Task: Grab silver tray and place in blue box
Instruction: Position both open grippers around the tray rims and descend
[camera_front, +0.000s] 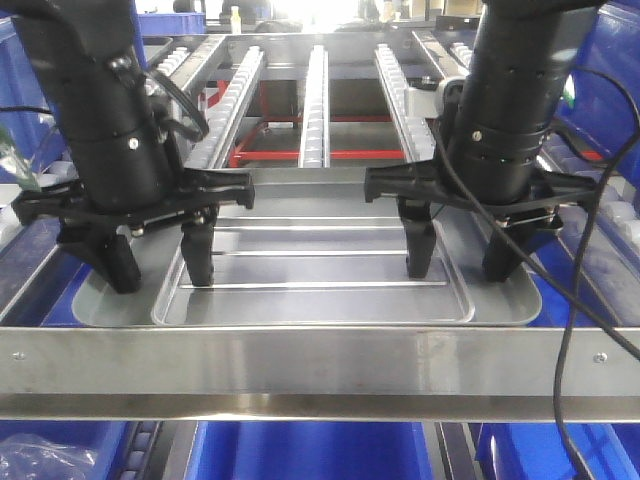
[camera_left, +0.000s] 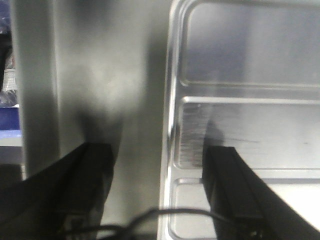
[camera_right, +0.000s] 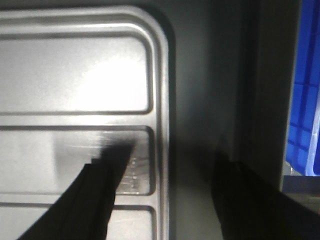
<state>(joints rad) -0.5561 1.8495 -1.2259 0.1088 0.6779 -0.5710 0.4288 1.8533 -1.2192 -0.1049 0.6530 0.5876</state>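
Note:
The silver tray (camera_front: 315, 270) lies flat on a wider grey liner (camera_front: 100, 305) on the rack, behind the front steel bar. My left gripper (camera_front: 160, 268) is open and straddles the tray's left rim, one finger inside the recess and one outside on the grey liner. In the left wrist view the left gripper (camera_left: 157, 190) has the rim of the silver tray (camera_left: 250, 130) between its fingers, untouched. My right gripper (camera_front: 462, 258) is open the same way over the right rim. The right wrist view shows the right gripper (camera_right: 170, 200) astride the silver tray (camera_right: 75, 75). Blue crate plastic (camera_front: 300, 450) shows below the bar; I cannot tell whether it is the blue box.
A steel front bar (camera_front: 320, 365) crosses just in front of the tray. Roller rails (camera_front: 315, 100) run back behind it. More blue crates stand at the right (camera_front: 605, 70) and a blue wall (camera_right: 305, 100) lies beside the right gripper. A black cable (camera_front: 575, 330) hangs at the right.

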